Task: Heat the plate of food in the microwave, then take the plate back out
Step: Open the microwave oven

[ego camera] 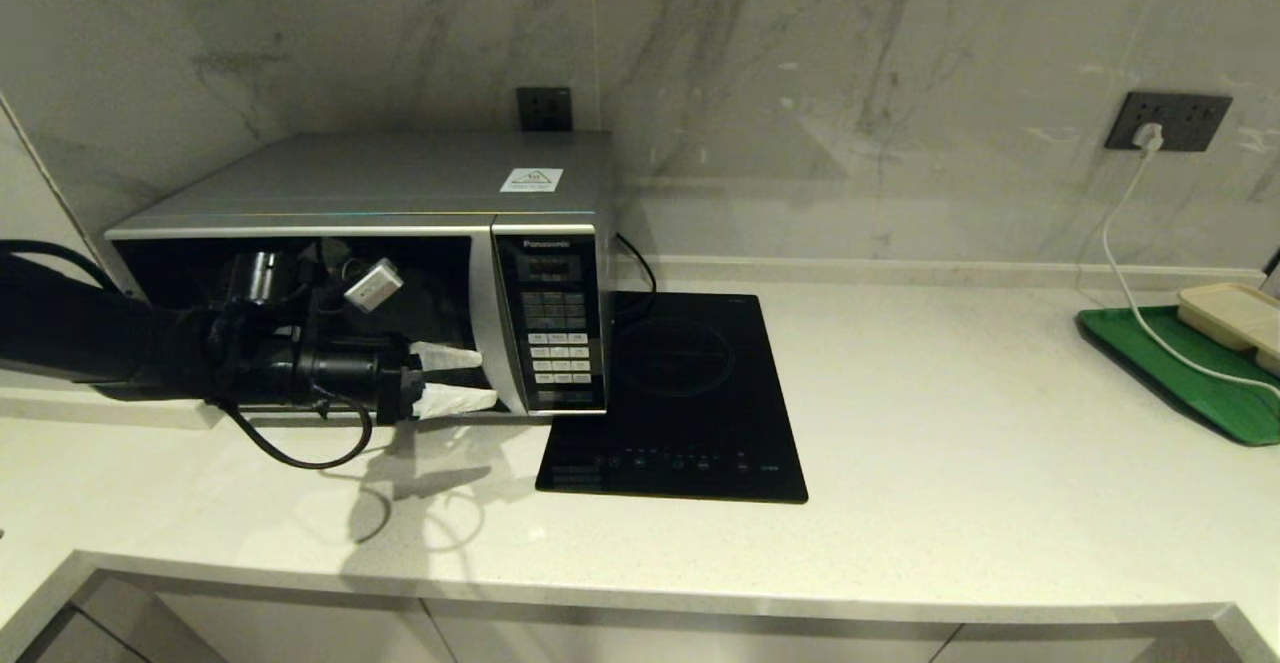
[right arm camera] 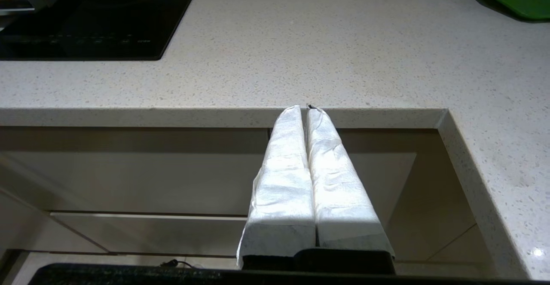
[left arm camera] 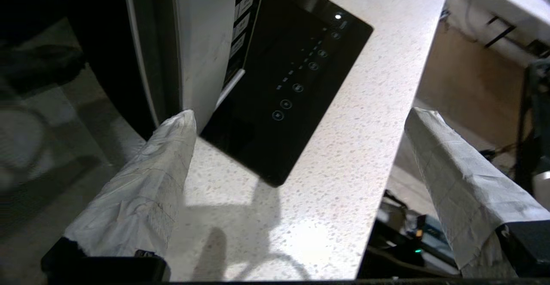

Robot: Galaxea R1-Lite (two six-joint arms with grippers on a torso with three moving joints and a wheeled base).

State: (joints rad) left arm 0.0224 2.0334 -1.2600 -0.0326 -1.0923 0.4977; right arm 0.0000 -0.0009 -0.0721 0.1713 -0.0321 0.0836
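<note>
The silver microwave (ego camera: 400, 193) stands at the back left of the counter, its dark glass door shut as far as I can tell. My left arm reaches across the front of the door. The left gripper (ego camera: 478, 379) is open by the lower end of the door's silver handle (ego camera: 484, 333), holding nothing. In the left wrist view one wrapped finger (left arm camera: 172, 147) lies against the silver handle (left arm camera: 202, 40), and the left gripper (left arm camera: 300, 117) gapes wide over the counter. The plate of food is out of view. My right gripper (right arm camera: 304, 108) is shut and empty, parked below the counter's front edge.
A flat black induction cooktop (ego camera: 680, 403) lies just right of the microwave. A green tray (ego camera: 1170, 373) with a beige tray (ego camera: 1230, 313) on it sits at the far right, with a white cable (ego camera: 1130, 273) running to it from a wall socket.
</note>
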